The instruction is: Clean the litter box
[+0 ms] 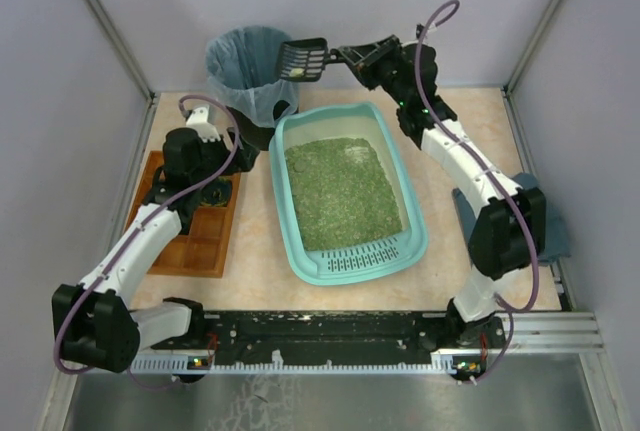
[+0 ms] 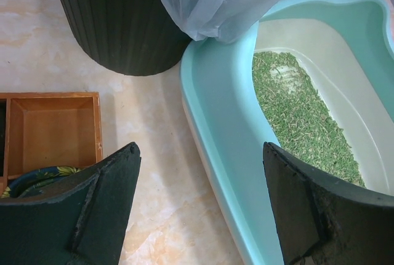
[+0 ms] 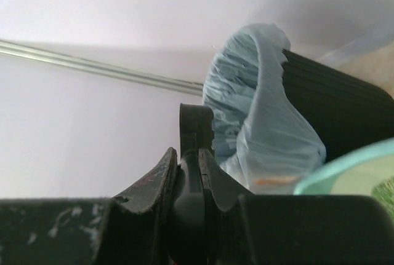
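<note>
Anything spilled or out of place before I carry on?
No spill shows on the table. One oddity: the blue-grey bag droops against the litter box rim at its far-left corner.

a black ribbed bin lined with a pale blue bag stands just ahead of the left pincer; a wooden compartment tray lies below its left finger. a black slotted scoop juts from the right pincer, over the bin's rim, a pale bit in it.
</note>
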